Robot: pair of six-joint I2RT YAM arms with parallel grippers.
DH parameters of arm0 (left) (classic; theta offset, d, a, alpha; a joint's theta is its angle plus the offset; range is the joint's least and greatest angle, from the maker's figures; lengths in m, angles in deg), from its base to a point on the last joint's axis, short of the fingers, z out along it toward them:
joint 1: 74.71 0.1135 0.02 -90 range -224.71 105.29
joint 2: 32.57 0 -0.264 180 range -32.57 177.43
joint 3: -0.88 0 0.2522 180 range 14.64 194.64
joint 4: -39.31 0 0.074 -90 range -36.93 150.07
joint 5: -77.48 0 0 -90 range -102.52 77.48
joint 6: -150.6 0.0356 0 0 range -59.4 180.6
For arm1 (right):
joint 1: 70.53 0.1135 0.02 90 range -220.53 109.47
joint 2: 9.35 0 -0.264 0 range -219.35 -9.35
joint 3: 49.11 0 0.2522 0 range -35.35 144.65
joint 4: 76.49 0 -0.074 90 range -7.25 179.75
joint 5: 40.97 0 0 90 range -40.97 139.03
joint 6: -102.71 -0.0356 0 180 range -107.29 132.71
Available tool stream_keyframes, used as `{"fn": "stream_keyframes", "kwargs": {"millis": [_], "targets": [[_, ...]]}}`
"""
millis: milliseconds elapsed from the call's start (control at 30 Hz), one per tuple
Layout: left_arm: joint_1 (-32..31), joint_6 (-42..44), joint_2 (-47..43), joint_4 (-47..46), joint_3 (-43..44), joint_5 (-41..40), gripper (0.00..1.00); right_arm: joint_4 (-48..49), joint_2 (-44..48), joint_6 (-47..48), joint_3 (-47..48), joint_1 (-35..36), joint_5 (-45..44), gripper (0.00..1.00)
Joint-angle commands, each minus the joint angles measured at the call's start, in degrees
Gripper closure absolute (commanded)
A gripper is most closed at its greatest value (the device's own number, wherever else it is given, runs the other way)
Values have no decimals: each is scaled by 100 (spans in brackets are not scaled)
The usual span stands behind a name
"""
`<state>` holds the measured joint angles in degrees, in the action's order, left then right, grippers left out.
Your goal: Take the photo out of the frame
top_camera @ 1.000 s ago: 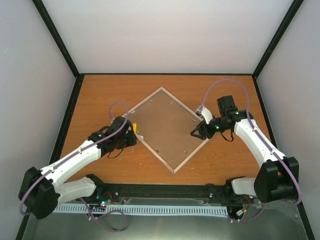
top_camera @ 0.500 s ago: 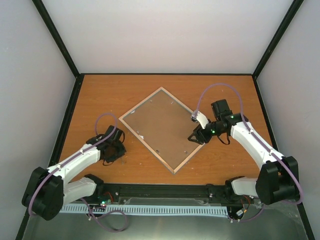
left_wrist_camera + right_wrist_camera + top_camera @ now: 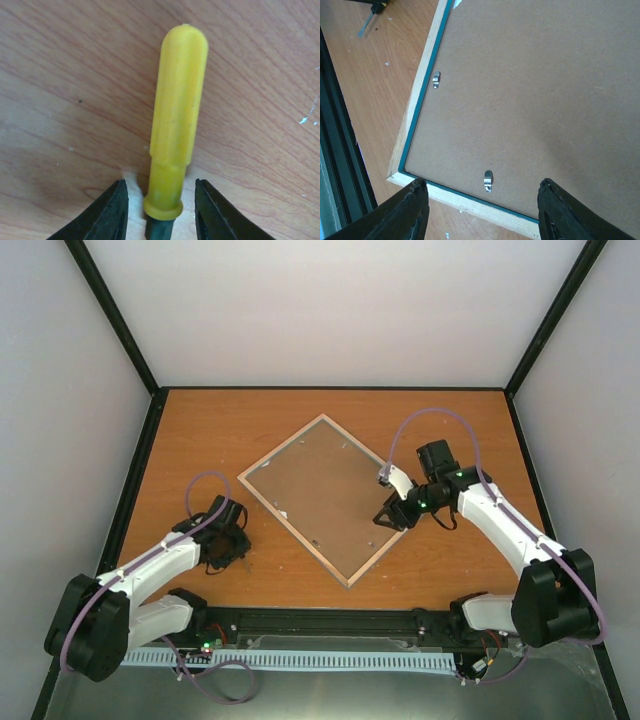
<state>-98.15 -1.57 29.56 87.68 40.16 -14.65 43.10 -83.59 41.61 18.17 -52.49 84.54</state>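
- Frame (image 3: 325,498): lies flat on the wooden table (image 3: 200,430), face down and turned corner-on like a diamond. The brown backing board (image 3: 545,90) faces up inside the turquoise rim.
- Photo: hidden under the backing board, not visible.
- Two small metal clips, (image 3: 488,180) and (image 3: 436,79), sit on the backing board, just inside the frame's edges.
- Right gripper (image 3: 388,515): hangs over the frame's right-hand edge. Its jaws are spread wide with nothing between them; the wrist view looks down on the backing board near a corner of the frame.
- Left gripper (image 3: 228,540): sits low on the table left of the frame, apart from it.
- Yellow-handled tool (image 3: 176,135): lies on the table between the left fingers. The jaws are apart, with a gap on each side of the handle's collar.
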Motion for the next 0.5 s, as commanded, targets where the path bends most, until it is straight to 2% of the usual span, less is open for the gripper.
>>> {"fn": "stream_keyframes", "kwargs": {"millis": [0,300,467], "targets": [[59,-100,36,62,-62,-180,61,34,-62,53,62,91,4,43],[59,-93,62,89,11,-242,61,73,-37,72,-16,133,-26,43],[59,-51,-509,776,752,-156,58,133,-22,74,-213,447,-104,49]]}}
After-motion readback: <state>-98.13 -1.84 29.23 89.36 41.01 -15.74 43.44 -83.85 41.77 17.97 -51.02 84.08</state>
